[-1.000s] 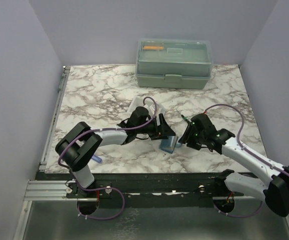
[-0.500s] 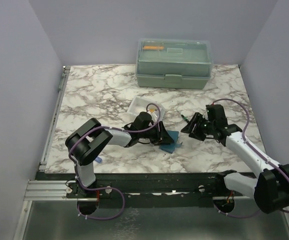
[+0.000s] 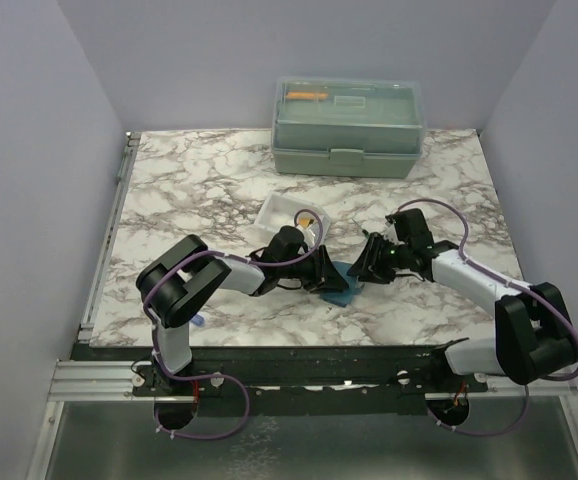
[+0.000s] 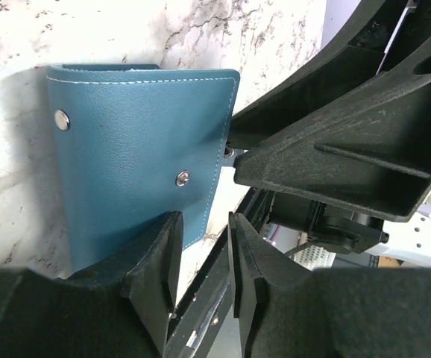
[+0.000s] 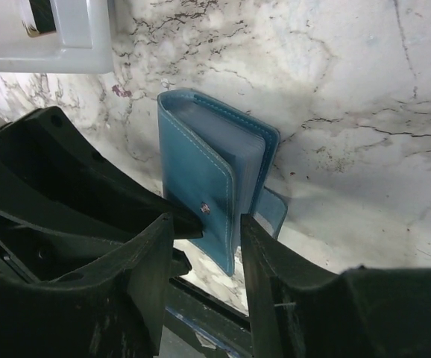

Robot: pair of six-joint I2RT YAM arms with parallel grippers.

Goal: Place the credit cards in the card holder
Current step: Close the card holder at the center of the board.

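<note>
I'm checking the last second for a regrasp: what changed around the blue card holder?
The right claw pulled away to the right, then came back and now straddles the card holder. The left claw narrowed at the holder's edge; whether either grips is unclear. The green box and white tray stayed put.

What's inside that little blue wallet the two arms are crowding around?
The card holder is partly open, showing pale clear sleeves between its covers. Whether any cards sit inside them is hidden.
</note>
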